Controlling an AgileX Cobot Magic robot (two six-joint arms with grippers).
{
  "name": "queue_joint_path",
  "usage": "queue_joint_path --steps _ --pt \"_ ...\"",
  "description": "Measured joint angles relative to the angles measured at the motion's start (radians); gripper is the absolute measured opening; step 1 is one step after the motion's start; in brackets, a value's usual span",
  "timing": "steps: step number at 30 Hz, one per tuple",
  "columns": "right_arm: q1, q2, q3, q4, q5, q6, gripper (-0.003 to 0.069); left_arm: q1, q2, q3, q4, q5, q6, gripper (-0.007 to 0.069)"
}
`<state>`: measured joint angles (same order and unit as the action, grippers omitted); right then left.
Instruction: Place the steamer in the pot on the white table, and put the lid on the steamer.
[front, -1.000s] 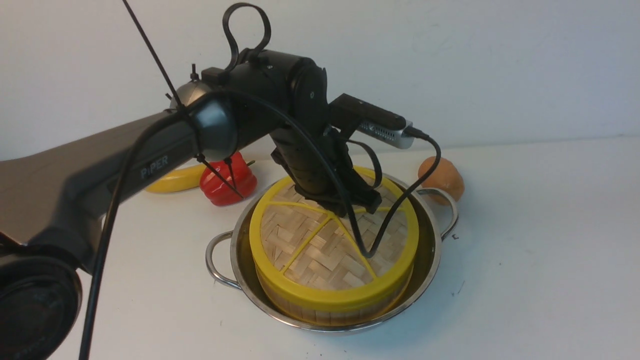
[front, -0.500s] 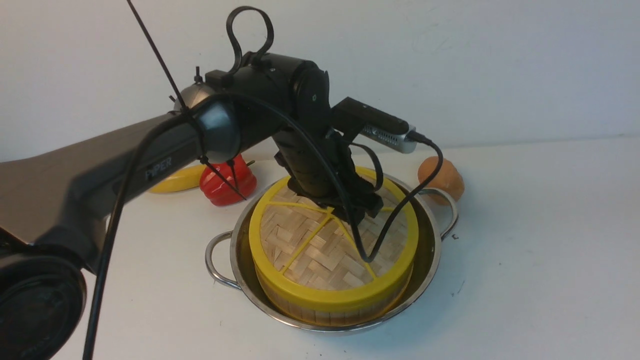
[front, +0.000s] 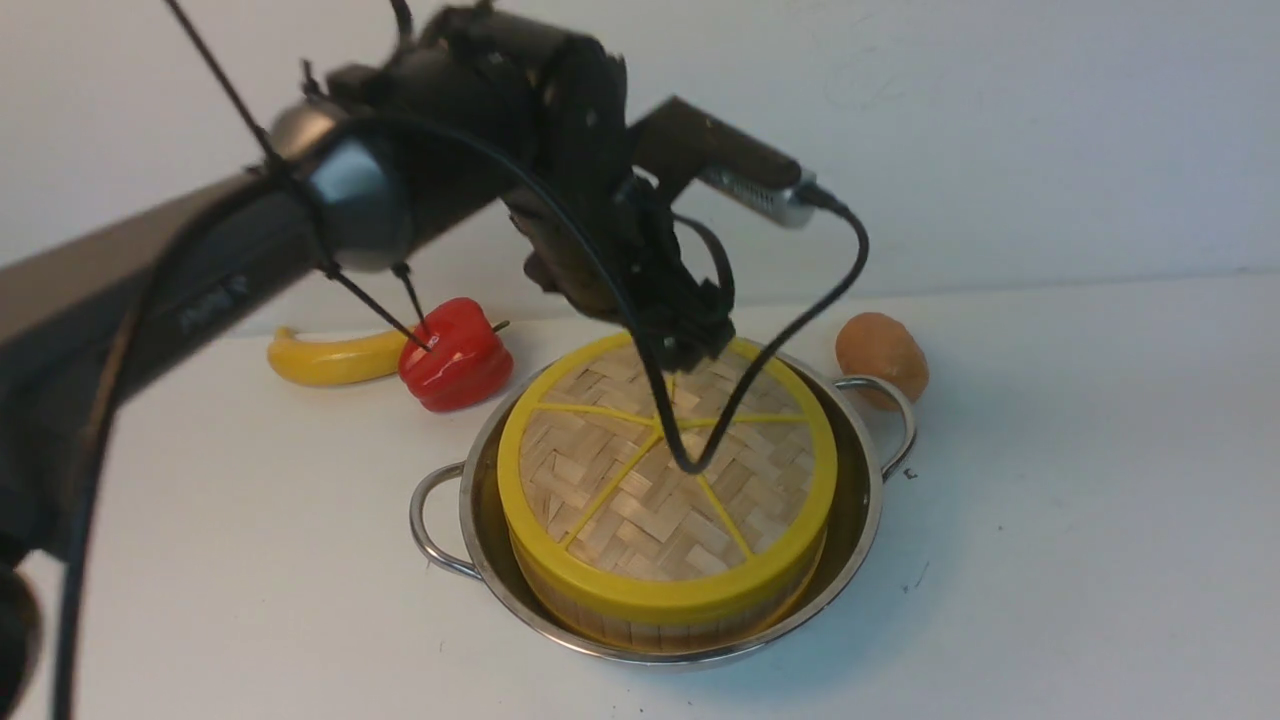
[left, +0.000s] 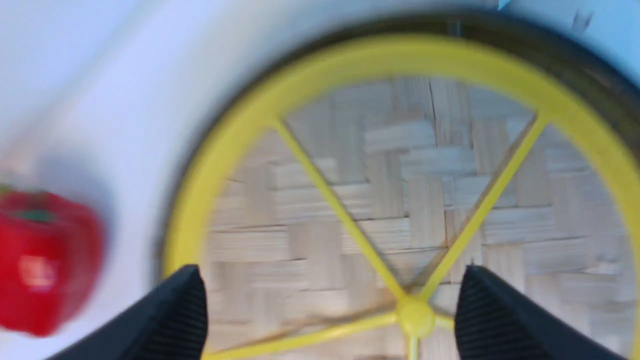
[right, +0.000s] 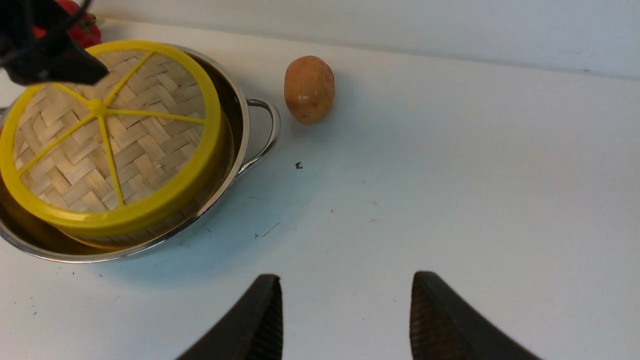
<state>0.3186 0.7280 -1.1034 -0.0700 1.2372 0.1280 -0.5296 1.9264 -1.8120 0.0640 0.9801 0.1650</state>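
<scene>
Woven-bamboo lid (front: 600, 500) sat flush on the steamer (front: 680, 630) inside the pot (front: 855, 520) on the white table (front: 1080, 520), directly beneath the left gripper (left: 330, 280), whose jaws stood spread and empty above the hub, the right gripper (right: 345, 287), also spread, well apart.

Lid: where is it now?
Front view, centre: the lid sits flat on the steamer inside the pot, with the red pepper behind it to the left and the brown potato behind to the right.
</scene>
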Motion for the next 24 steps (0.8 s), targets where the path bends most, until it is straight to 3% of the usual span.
queue_joint_path --steps 3,9,11,13,15,16,18,21,24 --pt "0.0 0.0 0.0 -0.006 0.0 -0.015 0.0354 0.0 -0.088 -0.01 0.01 0.037 -0.001 0.053" --pt "0.0 -0.001 0.009 -0.087 -0.002 -0.046 0.0343 0.0 -0.355 -0.012 0.019 0.199 -0.004 0.0091" --pt "0.0 -0.002 0.032 -0.124 -0.003 -0.05 0.0315 0.0 -0.447 -0.002 0.021 0.215 -0.004 0.0018" --pt "0.0 -0.003 0.058 -0.148 -0.003 -0.051 0.0283 0.0 -0.498 0.014 0.022 0.214 -0.004 -0.0004" --pt "0.0 -0.017 0.159 -0.198 -0.012 -0.049 0.0164 0.0 -0.679 0.143 0.039 0.172 -0.008 -0.0022" --pt "0.0 -0.019 0.168 -0.201 -0.014 -0.048 0.0155 0.0 -0.679 0.156 0.039 0.167 -0.008 -0.0022" --pt "0.0 -0.055 0.276 -0.222 -0.071 -0.035 0.0053 0.0 -0.832 0.319 0.079 0.08 -0.034 -0.0024" --pt "0.0 -0.115 0.378 -0.236 -0.178 -0.009 0.0 0.0 -1.01 0.554 0.144 -0.021 -0.093 -0.0024" --pt "0.0 -0.243 0.491 -0.244 -0.329 0.013 -0.0007 0.0 -1.227 0.863 0.223 -0.146 -0.222 -0.0024"
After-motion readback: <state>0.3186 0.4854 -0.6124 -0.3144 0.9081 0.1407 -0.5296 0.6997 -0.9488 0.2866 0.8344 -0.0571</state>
